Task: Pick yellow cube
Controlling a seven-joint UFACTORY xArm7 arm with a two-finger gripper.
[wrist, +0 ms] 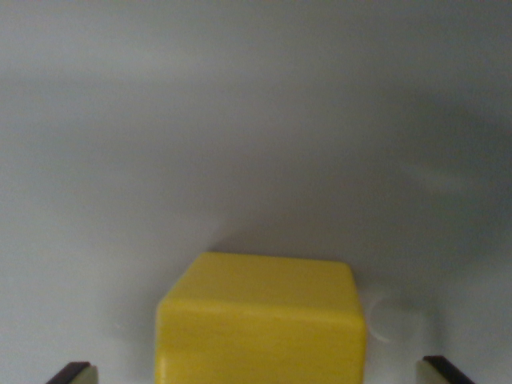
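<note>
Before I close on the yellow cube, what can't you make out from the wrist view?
- Yellow cube: its lower part is cut off by the bottom edge, so its seating on the grey surface is unseen.
- Fingers: only the two tips show at the bottom corners; the rest is out of frame.
- Height of the tips against the cube: cannot tell from this one view.
- Pale round mark at the cube's right: too blurred to identify.

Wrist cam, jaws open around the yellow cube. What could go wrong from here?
1. The yellow cube sits roughly midway between the jaws, but closing may still shove it sideways a little.
2. The cube's lower part is cut off by the frame, so jaw depth is unconfirmed; a shallow grip could slip.
</note>
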